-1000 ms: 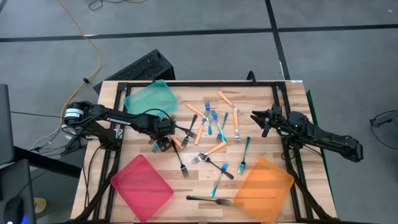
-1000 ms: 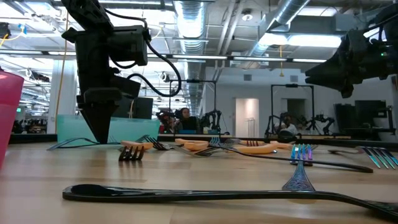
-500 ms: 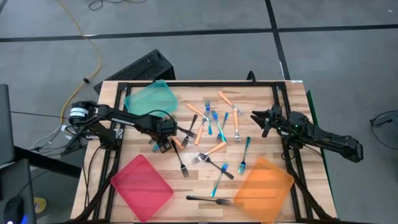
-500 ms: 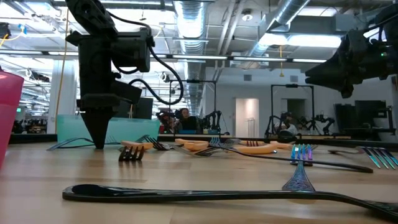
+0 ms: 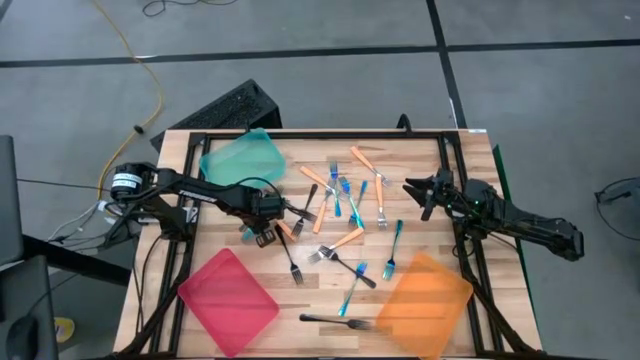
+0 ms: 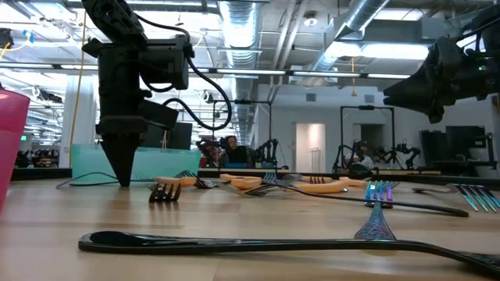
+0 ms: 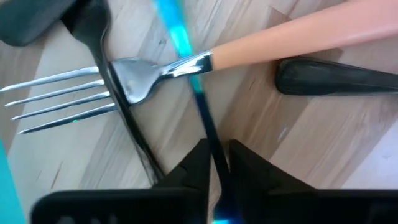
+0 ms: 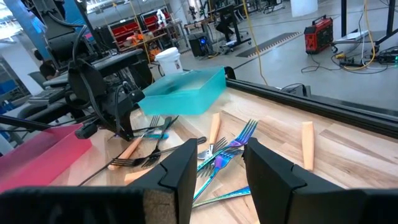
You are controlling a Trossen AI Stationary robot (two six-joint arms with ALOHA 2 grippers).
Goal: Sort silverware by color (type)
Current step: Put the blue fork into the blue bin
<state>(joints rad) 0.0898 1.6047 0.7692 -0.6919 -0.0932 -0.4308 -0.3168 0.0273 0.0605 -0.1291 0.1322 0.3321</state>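
Teal tray (image 5: 243, 157); red tray (image 5: 228, 300); orange tray (image 5: 424, 302)

A big open robotics lab or industrial hall — bare ceiling ducts (image 6: 367, 16) and strip lights (image 6: 242, 12) run overhead, with a grey concrete floor (image 5: 520, 100) around the table (image 5: 420, 150). Farther back stand other robot arms (image 6: 269, 148) — also red bins on shelves (image 8: 134, 31), a white bucket (image 8: 169, 61), a red machine (image 8: 318, 28) and yellow cables (image 8: 367, 59).

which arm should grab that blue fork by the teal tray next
Left. The left gripper is already down at the table with its fingers closed around the blue fork, near the teal tray. The right gripper hovers open at the table's far right side.
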